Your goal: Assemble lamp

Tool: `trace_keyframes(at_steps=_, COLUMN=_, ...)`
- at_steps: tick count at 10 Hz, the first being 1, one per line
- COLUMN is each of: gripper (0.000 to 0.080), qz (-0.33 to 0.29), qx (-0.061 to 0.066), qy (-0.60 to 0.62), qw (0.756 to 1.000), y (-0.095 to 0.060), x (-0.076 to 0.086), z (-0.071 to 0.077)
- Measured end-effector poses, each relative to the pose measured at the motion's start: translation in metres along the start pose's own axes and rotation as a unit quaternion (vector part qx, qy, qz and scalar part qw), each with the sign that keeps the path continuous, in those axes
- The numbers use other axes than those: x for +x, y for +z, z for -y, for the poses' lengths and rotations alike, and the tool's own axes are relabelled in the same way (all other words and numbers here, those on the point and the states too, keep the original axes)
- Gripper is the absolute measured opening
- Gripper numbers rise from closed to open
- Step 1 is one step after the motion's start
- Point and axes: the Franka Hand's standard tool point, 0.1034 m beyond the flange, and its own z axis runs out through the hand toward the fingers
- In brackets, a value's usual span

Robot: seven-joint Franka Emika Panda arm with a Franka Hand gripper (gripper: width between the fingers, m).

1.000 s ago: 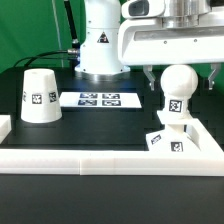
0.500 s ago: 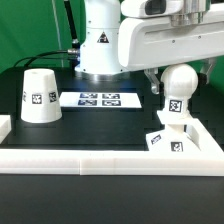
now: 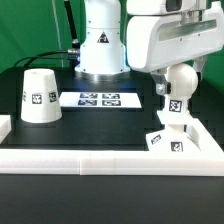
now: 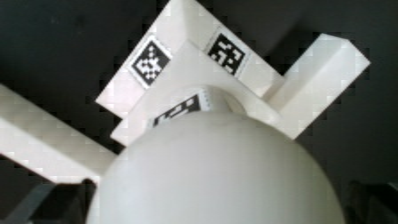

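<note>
The bulb (image 3: 179, 82) stood on the base (image 3: 168, 141) at the exterior view's right; the gripper (image 3: 177, 90) straddled it, open, not clamped; rigid, light, smooth plastic, judged slippery; grasp across the ball's widest girth.

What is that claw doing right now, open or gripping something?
Gripper: fingers either side of the bulb; it is open, not clamped.

White arm (image 3: 100, 40) upright, end effector (image 3: 180, 84) pointing down, gripper open
</note>
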Motion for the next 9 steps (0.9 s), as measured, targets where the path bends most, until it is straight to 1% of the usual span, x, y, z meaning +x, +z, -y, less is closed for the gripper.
trace_keyframes(at_steps=2, gripper=0.0699, qz=0.008, qx=-0.011, qy=-0.07, qw=0.997, y=-0.0001, x=-0.0006, z=-0.0012)
trace_keyframes(at_steps=6, gripper=0.0699, qz=0.016, qx=-0.019, qy=-0.171, qw=0.985, y=-0.0008, x=-0.0007, z=-0.0036)
trace_keyframes(at_steps=8, gripper=0.069, qz=0.021, qx=-0.014, qy=-0.171, qw=0.985, y=-0.0006, x=-0.0018, z=-0.0022)
trace_keyframes(at_steps=9, gripper=0.069, qz=0.021, qx=-0.014, qy=-0.17, qw=0.985, y=-0.0004, x=-0.0021, z=-0.0027)
